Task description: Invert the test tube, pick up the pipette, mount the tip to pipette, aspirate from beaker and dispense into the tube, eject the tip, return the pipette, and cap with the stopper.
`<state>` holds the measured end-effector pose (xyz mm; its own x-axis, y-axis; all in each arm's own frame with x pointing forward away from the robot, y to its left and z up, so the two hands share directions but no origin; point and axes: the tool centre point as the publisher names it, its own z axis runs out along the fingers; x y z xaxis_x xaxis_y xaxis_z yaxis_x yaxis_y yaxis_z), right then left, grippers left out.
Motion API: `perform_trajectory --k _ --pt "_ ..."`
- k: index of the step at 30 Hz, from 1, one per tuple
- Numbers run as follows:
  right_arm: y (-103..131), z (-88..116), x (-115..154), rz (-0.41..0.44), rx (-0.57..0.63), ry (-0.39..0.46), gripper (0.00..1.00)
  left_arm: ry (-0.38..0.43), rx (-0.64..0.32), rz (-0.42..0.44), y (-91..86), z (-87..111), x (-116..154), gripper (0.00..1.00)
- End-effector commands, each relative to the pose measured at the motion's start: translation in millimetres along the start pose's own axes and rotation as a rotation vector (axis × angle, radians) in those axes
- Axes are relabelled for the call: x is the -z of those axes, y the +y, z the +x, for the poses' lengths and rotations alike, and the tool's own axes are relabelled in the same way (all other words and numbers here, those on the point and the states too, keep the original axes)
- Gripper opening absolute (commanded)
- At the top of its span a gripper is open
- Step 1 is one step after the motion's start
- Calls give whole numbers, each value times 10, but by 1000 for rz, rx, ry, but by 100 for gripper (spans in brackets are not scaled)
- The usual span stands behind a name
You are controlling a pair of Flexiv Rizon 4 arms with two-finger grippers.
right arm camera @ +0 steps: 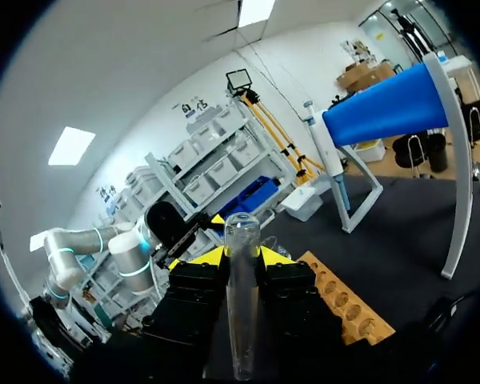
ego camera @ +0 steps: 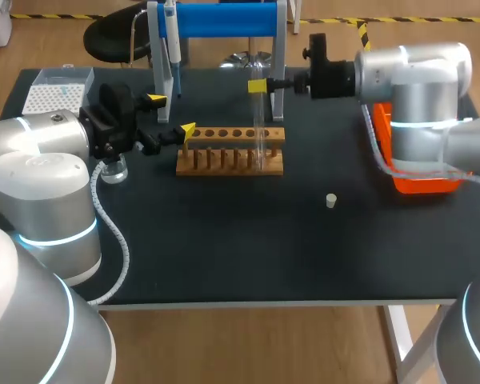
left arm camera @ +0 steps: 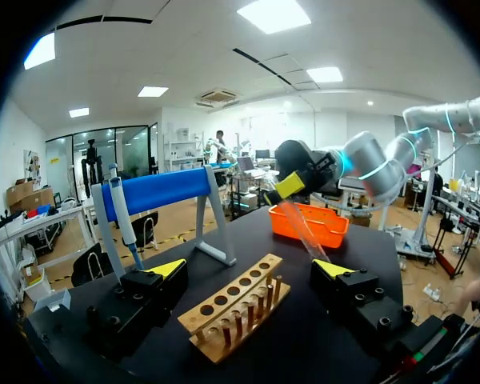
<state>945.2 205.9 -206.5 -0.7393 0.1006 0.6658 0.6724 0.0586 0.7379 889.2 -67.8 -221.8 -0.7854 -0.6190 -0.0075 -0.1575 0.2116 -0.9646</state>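
Observation:
My right gripper (ego camera: pixel 258 86) (right arm camera: pixel 242 254) is shut on a clear test tube (ego camera: pixel 260 132) (right arm camera: pixel 242 304), which hangs from it over the right end of the wooden rack (ego camera: pixel 230 150). In the left wrist view the test tube (left arm camera: pixel 304 232) slants down from the right gripper (left arm camera: pixel 290 184) toward the left gripper's right finger. Just left of the rack, my left gripper (ego camera: pixel 172 114) (left arm camera: pixel 250 268) stands open and holds nothing. The pipette (ego camera: pixel 172 48) (left arm camera: pixel 124 216) hangs on the blue stand (ego camera: pixel 224 18). A glass beaker (ego camera: pixel 112 170) sits under my left arm. The small stopper (ego camera: pixel 331 200) lies right of the middle.
A white tip box (ego camera: pixel 60 88) stands at the back left corner. An orange bin (ego camera: pixel 416 172) (left arm camera: pixel 308 224) sits at the right edge under my right arm. The blue stand's white legs (ego camera: pixel 278 72) rise just behind the rack.

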Motion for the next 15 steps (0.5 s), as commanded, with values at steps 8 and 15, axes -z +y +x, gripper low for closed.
perform_trajectory --k 8,15 --pt "59 -9 74 92 -860 123 0 0 -1 5 13 0 4 100" --pt "33 36 93 80 -911 157 0 0 -1 5 13 0 4 100"
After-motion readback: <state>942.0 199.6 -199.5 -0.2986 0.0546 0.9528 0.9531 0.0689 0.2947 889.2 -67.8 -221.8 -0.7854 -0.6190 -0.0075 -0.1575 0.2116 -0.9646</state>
